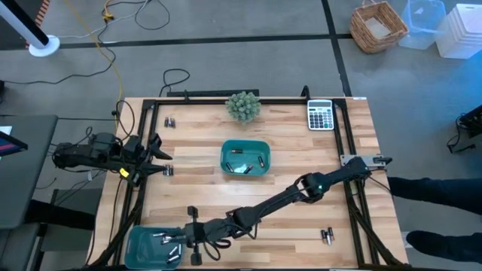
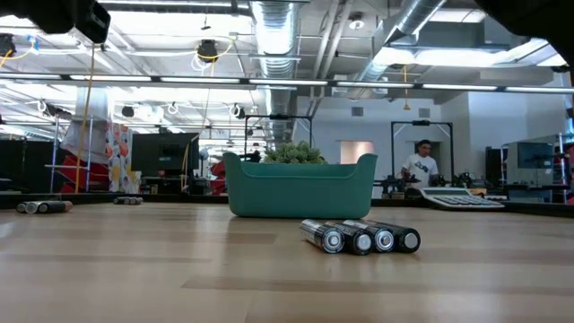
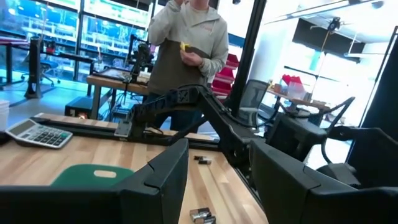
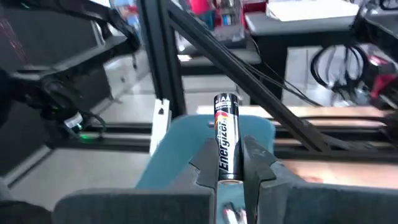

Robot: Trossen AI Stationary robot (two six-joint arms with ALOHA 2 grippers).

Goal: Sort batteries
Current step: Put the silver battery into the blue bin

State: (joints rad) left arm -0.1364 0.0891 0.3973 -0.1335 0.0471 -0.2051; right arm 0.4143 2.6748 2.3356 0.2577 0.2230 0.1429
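Observation:
My right gripper [image 1: 183,239] reaches across the table to the near left corner, shut on a black and silver battery [image 4: 227,140] above the teal tray [image 1: 147,247] there, which holds a few batteries. A second teal tray [image 1: 245,158] in the table's middle also holds batteries. Loose batteries lie on the table at the near right [image 1: 327,235], by the left edge [image 1: 167,171] and at the far left [image 1: 170,120]. My left gripper [image 3: 217,180] stands open over the table's left edge, with nothing between its fingers. My right gripper pinches the battery's rear half [image 4: 228,174] between its two fingers. The fingers point roughly level, coming from the table's right side. The battery lies along them, its front end sticking out past the fingertips, lifted clear above the near left tray.
A grey calculator [image 1: 321,114] lies at the far right corner and a small green plant [image 1: 243,105] stands at the far edge. Black frame rails [image 1: 343,143] run along the table's sides. A person [image 3: 186,50] stands beyond the table's right side.

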